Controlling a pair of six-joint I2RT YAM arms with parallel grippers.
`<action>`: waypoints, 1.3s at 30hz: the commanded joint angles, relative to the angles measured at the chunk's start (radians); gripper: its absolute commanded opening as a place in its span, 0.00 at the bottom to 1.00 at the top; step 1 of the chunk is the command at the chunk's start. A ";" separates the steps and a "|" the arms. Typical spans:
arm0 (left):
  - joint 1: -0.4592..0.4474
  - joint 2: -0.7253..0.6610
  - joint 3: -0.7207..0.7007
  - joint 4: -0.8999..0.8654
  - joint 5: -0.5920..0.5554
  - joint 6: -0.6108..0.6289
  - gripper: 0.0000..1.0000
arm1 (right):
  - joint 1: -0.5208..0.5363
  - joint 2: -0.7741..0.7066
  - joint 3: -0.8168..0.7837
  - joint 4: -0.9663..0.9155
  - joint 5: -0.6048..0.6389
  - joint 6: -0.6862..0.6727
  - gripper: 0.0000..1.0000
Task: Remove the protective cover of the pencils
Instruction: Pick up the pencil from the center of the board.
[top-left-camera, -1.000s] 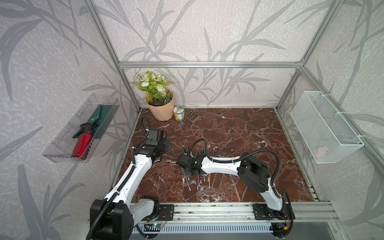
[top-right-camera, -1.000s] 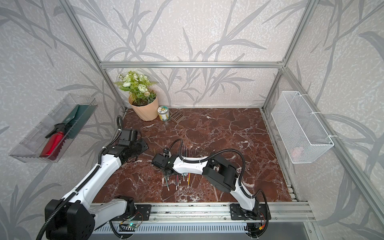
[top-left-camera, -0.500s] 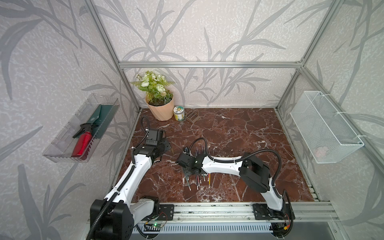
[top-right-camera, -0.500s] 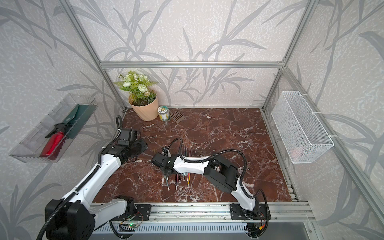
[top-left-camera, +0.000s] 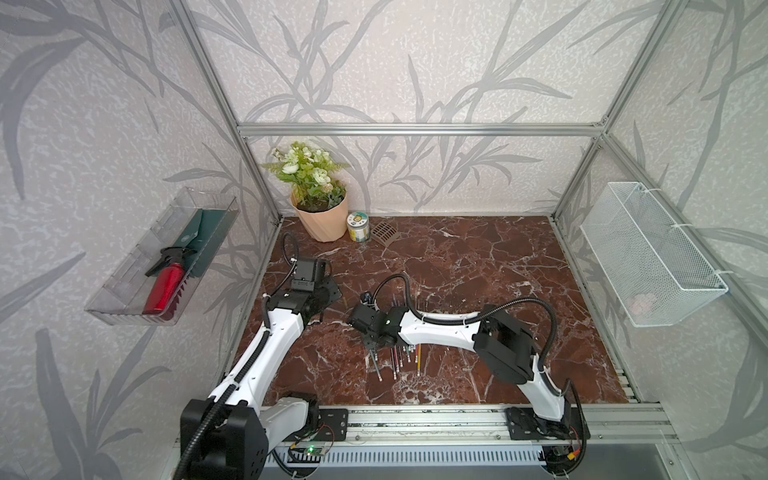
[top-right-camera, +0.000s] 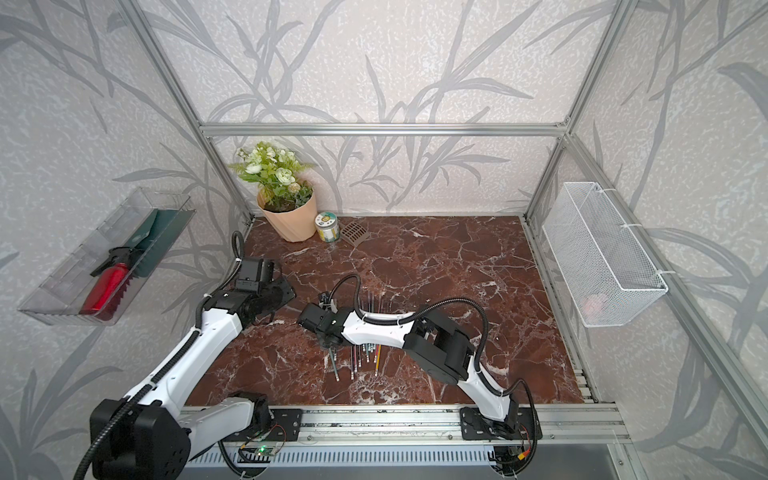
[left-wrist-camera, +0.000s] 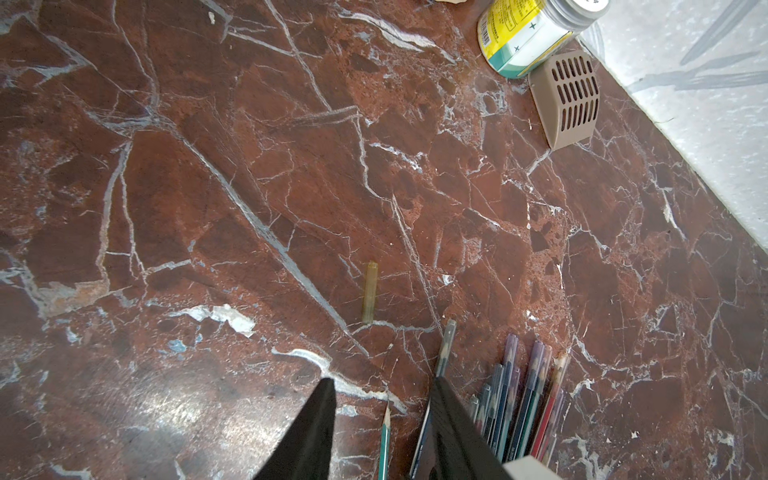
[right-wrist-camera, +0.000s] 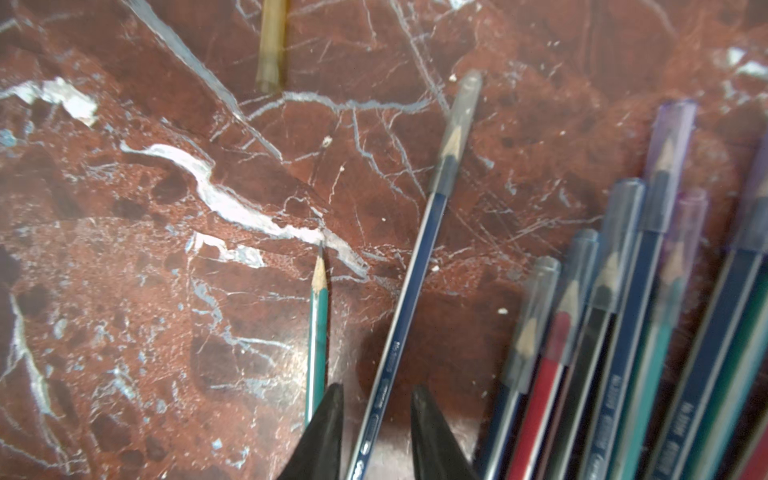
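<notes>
Your table (top-left-camera: 478, 266) is red-brown marble veined in white, and the walls (top-left-camera: 415, 62) carry grey leaf sprays on pale grey. The pencils (right-wrist-camera: 623, 332) show you dark blue, green and red shafts with thin pale stripes, under clear and purple-tinted caps (right-wrist-camera: 671, 133). One bare green pencil (right-wrist-camera: 316, 332) ends in tan wood. At eleven o'clock stands a peach pot (top-left-camera: 324, 220); at nine, a red bottle (top-left-camera: 164, 286).

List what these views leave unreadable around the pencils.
- Both top views: right arm covers the pencils' middles; caps too small.
- Right wrist view: most pencils blurred, cut by the frame edge; uncountable.
- Right wrist view: right tool straddles the blue pencil; contact hidden past the edge.
- Both top views: pink thing in the wire basket, blurred behind mesh.
</notes>
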 joint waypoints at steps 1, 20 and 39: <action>0.005 -0.027 -0.013 -0.018 -0.003 -0.011 0.42 | -0.001 0.026 0.026 -0.054 0.010 0.019 0.30; 0.013 -0.030 -0.037 0.006 0.034 -0.023 0.42 | -0.005 0.029 -0.021 -0.060 0.017 0.050 0.18; 0.015 -0.028 -0.048 0.042 0.098 -0.029 0.42 | -0.013 0.010 -0.021 -0.042 0.007 0.054 0.09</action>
